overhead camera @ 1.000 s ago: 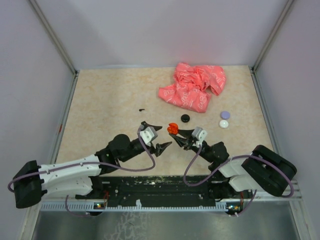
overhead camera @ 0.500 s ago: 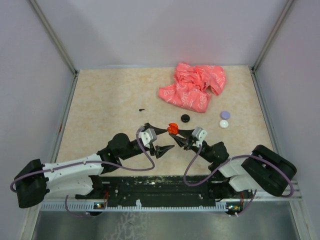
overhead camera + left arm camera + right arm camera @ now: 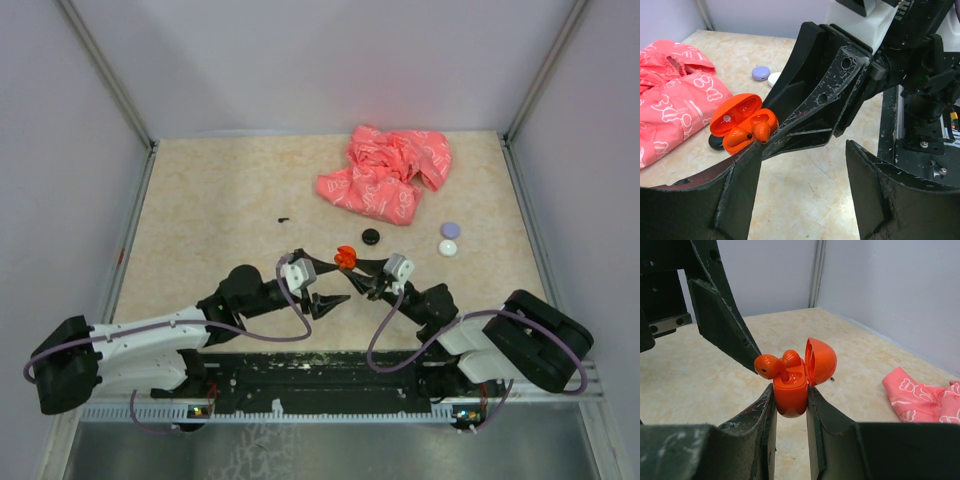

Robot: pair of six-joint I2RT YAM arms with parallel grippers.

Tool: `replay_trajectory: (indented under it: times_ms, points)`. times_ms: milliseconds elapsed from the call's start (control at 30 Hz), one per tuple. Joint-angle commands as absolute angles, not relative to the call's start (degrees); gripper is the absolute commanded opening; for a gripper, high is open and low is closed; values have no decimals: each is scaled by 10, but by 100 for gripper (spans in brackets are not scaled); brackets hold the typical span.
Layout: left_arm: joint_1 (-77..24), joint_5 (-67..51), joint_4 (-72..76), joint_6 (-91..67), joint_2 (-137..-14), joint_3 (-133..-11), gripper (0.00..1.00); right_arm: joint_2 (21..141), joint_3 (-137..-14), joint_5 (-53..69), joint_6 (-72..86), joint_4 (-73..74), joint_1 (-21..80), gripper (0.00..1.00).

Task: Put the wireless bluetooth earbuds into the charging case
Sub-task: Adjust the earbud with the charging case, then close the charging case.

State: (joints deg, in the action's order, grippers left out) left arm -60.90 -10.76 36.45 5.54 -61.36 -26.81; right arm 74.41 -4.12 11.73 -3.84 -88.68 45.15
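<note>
An orange charging case (image 3: pixel 790 392) is held off the desk (image 3: pixel 220 200) near the middle of the top view, a little toward 6 o'clock. It is clamped by its lower half between the right jaws, which are closed tight on it. Its hinged lid (image 3: pixel 821 360) is thrown open so that the wells face the other arm. Two orange wireless bluetooth earbuds (image 3: pixel 771 365) are seen in those wells, standing proud of the rim rather than sunk home. The case is judged to be steadied this way so that the buds can be pressed down from the side. The left jaws are brought in from 9 o'clock, set well apart with nothing between them. One fingertip (image 3: pixel 742 345) is laid against the nearer bud and appears to touch it, so a push seems intended rather than a grasp. A crumpled pink cloth (image 3: pixel 388 172) is left at 1 o'clock of the case, and a black disc (image 3: pixel 371 237) lies just beyond the case. A purple disc (image 3: pixel 450 229) and a white disc (image 3: pixel 448 247) are paired at 3 o'clock, and a small black bit (image 3: pixel 284 219) lies at 10 o'clock. White figures are printed on the cloth, some shaped like an 8, but no word is made out. No brand or label is readable on the case or the arms.
</note>
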Motion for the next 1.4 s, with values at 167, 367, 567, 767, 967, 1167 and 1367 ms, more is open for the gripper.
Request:
replay_trajectory:
  times_ms: [167, 367, 567, 767, 967, 1167, 1367]
  points:
    - [-606, -141, 381, 41, -615, -286, 72, 748, -46, 124, -31, -932, 454, 0]
    - [-606, -140, 373, 56, -645, -320, 72, 748, -47, 124, -33, -927, 454, 0]
    - [-606, -146, 362, 59, -660, -338, 73, 748, -47, 125, -33, -925, 454, 0]
    - [-606, -100, 304, 38, -631, -352, 73, 749, -48, 129, -33, -922, 454, 0]
    - [-587, -60, 179, -6, -565, -368, 78, 756, -53, 145, -31, -920, 454, 0]
    - [-508, -180, 136, -43, -552, -373, 85, 762, -58, 184, -24, -926, 455, 0]
    - [-470, -275, 165, -56, -574, -371, 91, 766, -62, 218, -14, -934, 454, 0]
